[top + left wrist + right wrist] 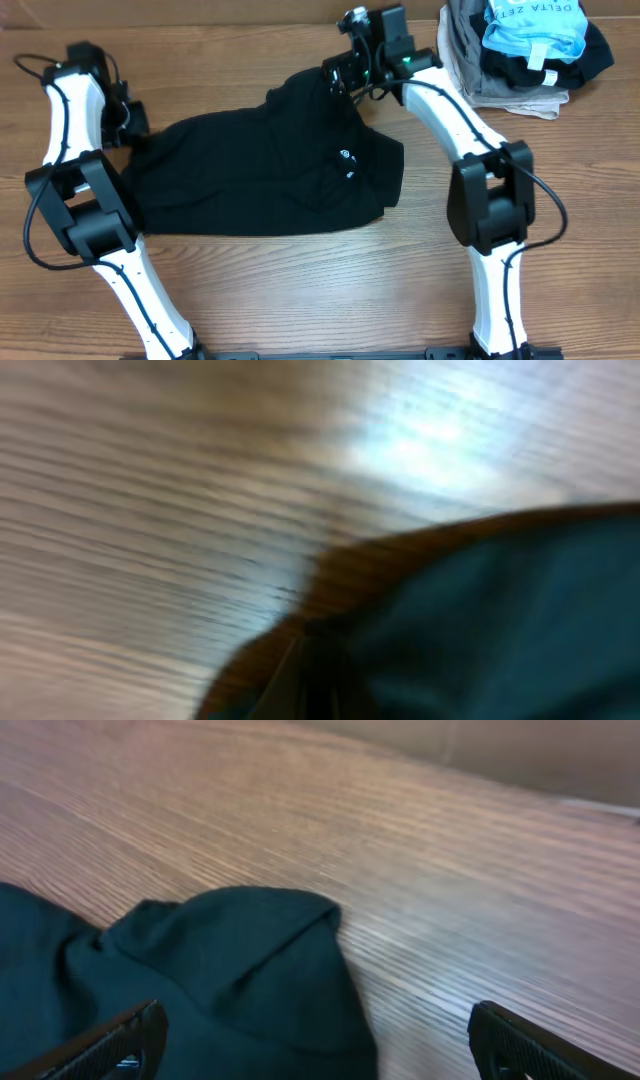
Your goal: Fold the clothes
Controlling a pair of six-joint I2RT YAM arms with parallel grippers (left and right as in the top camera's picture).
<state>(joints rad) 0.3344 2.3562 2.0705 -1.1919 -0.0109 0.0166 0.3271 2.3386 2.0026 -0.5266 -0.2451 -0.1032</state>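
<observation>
The black T-shirt [270, 170] lies loosely folded across the middle of the wooden table, its small white logo [347, 156] facing up on the right part. My left gripper [133, 126] is at the shirt's left edge. Its blurred wrist view shows dark fingers [320, 675] together at the edge of the dark fabric [500, 620], which hangs a little above the wood. My right gripper [340, 78] is at the shirt's far edge. In the right wrist view it [315, 1025] is wide open over a rounded lobe of the shirt [240, 960], holding nothing.
A pile of other garments sits at the far right corner: a light-blue one with dark lettering [535, 25] on top of grey and beige ones [505, 88]. Bare wood [300, 290] lies in front of the shirt.
</observation>
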